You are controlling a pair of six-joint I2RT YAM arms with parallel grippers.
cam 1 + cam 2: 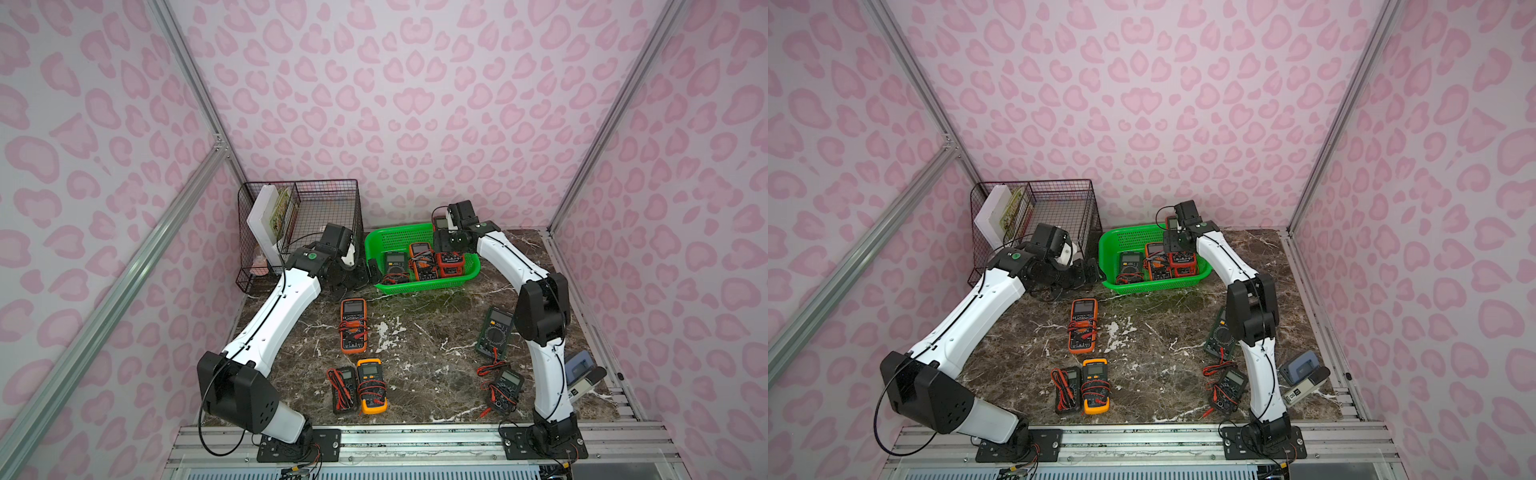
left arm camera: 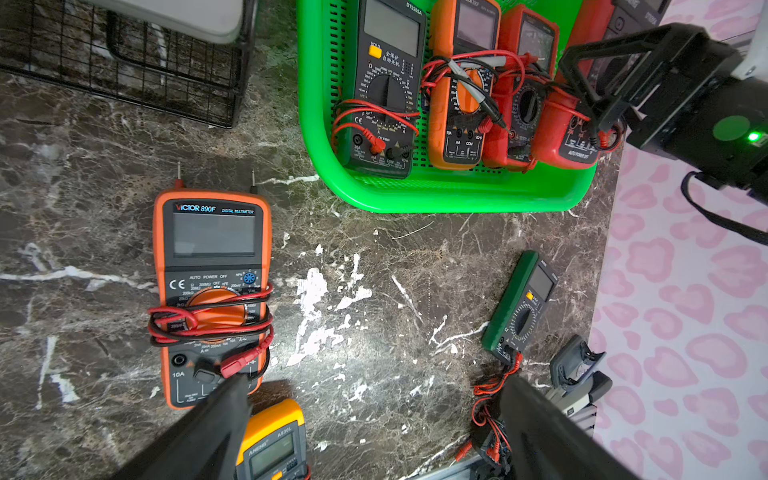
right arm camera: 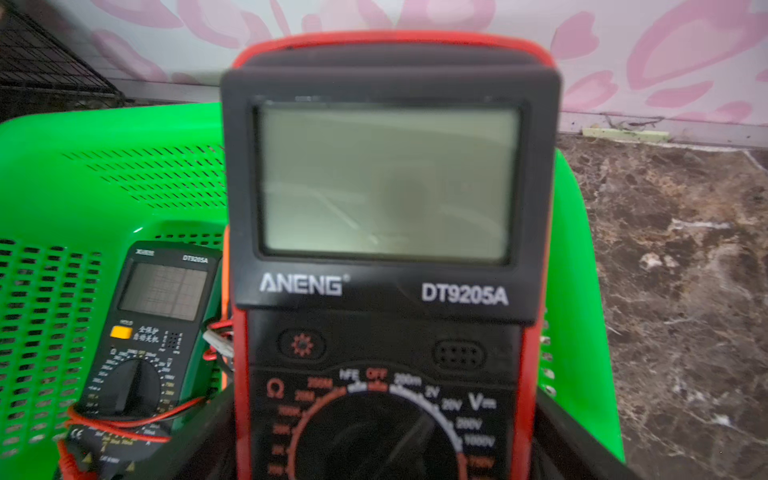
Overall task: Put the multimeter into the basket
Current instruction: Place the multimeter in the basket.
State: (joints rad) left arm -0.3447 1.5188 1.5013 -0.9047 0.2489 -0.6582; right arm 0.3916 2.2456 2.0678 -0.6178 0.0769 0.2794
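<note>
**Right gripper.** The right gripper [image 3: 386,446] is clamped on the red-cased rectangular ANENG multimeter [image 3: 386,187]. Its 2 black fingers [image 3: 195,440] press the long sides of the case beside the dial. This is the narrow span, and it leaves the display end free.

**Task item.** The multimeter hangs over the bright green perforated plastic basket [image 3: 104,137], at the end farthest from the black wire-mesh rack [image 1: 316,199]. Judge it as not yet laid inside. That end appears to be the free space, because the multimeters already in the basket fill the rest of its floor.

**Left gripper.** The left gripper [image 2: 374,386] is spread wide with nothing between its fingers. It hangs over the dark marble tabletop [image 2: 374,257], just beside the rack-side end of the basket. It is probably parked clear of the drop.

**View differences.**
- The right wrist view shows the grip and the case lettering. It does not show the height above the basket floor.
- In both top views the wrist hides the grip, but the arm's position over the basket is plain.
- The left wrist view shows the basket contents side by side.
- A top view shows 5 multimeters outside the basket, including the orange-cased one [image 1: 353,326].
</note>
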